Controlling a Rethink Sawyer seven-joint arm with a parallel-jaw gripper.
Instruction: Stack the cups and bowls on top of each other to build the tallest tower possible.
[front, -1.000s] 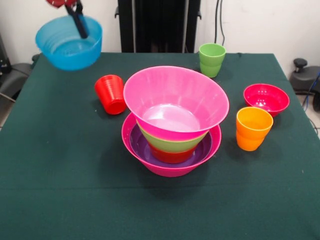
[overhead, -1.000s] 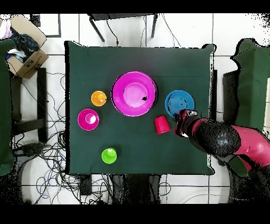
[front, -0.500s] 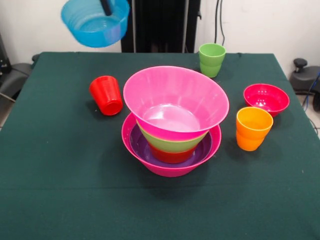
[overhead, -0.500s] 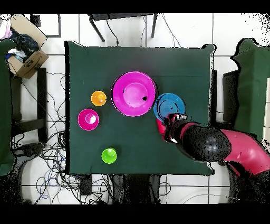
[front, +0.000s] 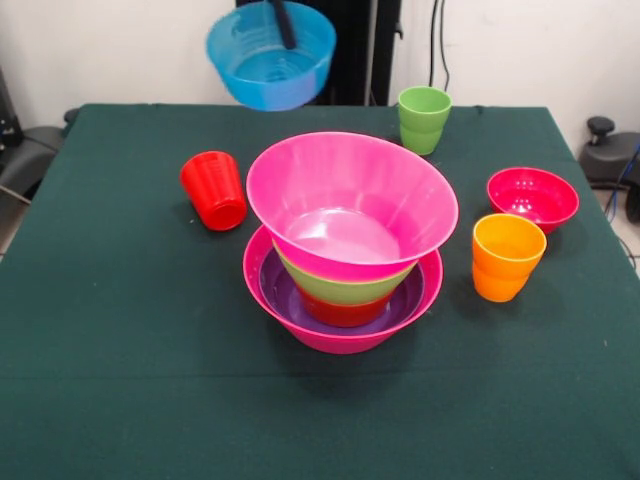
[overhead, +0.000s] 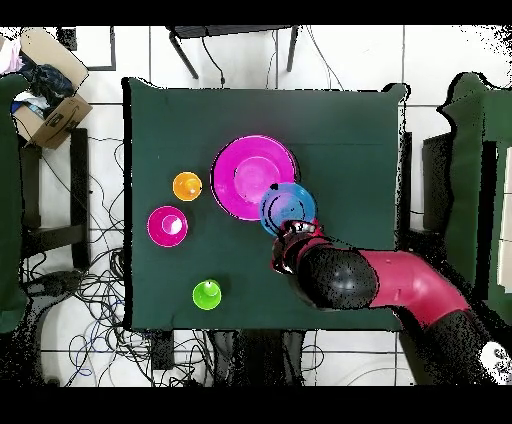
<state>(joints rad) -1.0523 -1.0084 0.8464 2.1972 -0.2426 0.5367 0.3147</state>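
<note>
On the dark green cloth-covered desk (front: 120, 330), going left to right in the front view, a glossy red cup (front: 214, 189) lies on its side at the far left, its mouth pointing away from the camera and its stepped base narrower than its rim. Above and behind it, the translucent blue bowl (front: 270, 54) hangs in the air, ribbed inside, mouth up and slightly tipped toward the camera; the gripper (front: 284, 24) comes down into it, its jaws closed over the bowl's far rim. At the centre sits the tower (front: 345, 245): a large hot-pink bowl as base, then purple, orange-red and lime green bowls nested in it, and a second large hot-pink bowl on top, leaning to the right. Beyond it, far on the desk, a lime green cup (front: 424, 119) stands upright. To the right, an orange cup (front: 507, 257) stands upright, with a crimson bowl (front: 532, 198) just behind it, mouth up. In the overhead view the blue bowl overlaps the tower's edge.
</note>
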